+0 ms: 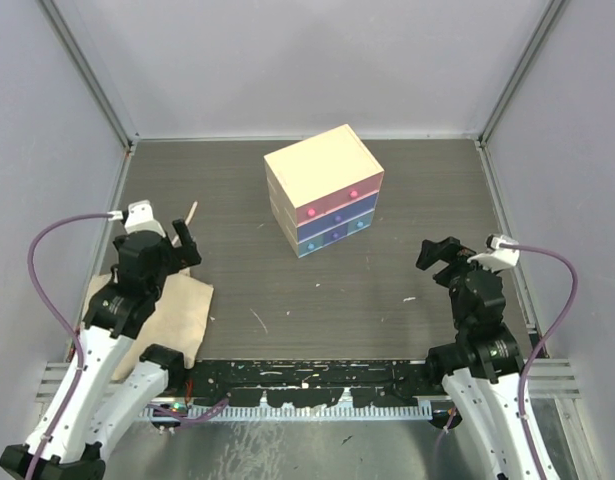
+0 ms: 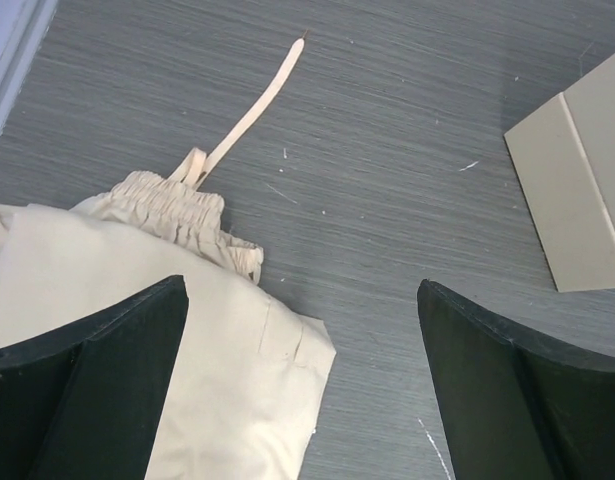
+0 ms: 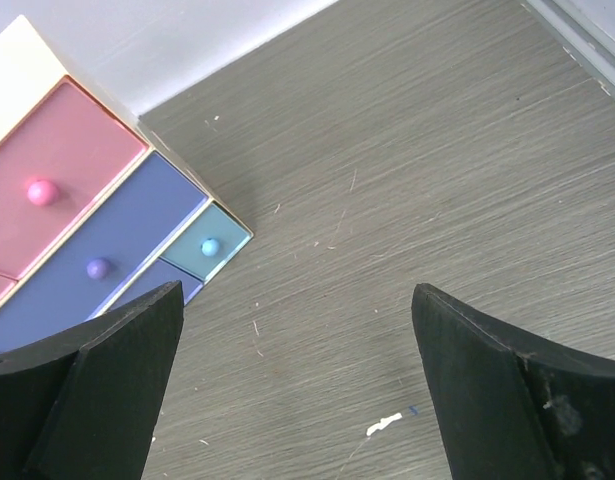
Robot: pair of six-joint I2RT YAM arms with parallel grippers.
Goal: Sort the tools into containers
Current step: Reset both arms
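Hovering left gripper (image 2: 302, 340), jaws spread, above bag (image 2: 107, 270); right gripper (image 3: 297, 340), jaws likewise spread, facing shut drawers (image 3: 117, 250). Best proceeding by lowering squarely, pinching gathered edge, avoiding drawstring (image 2: 252, 110).

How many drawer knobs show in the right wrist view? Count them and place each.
3: pink knob on the pink drawer, purple knob on the purple drawer, blue knob on the blue drawer. More may be hidden beyond the left edge.
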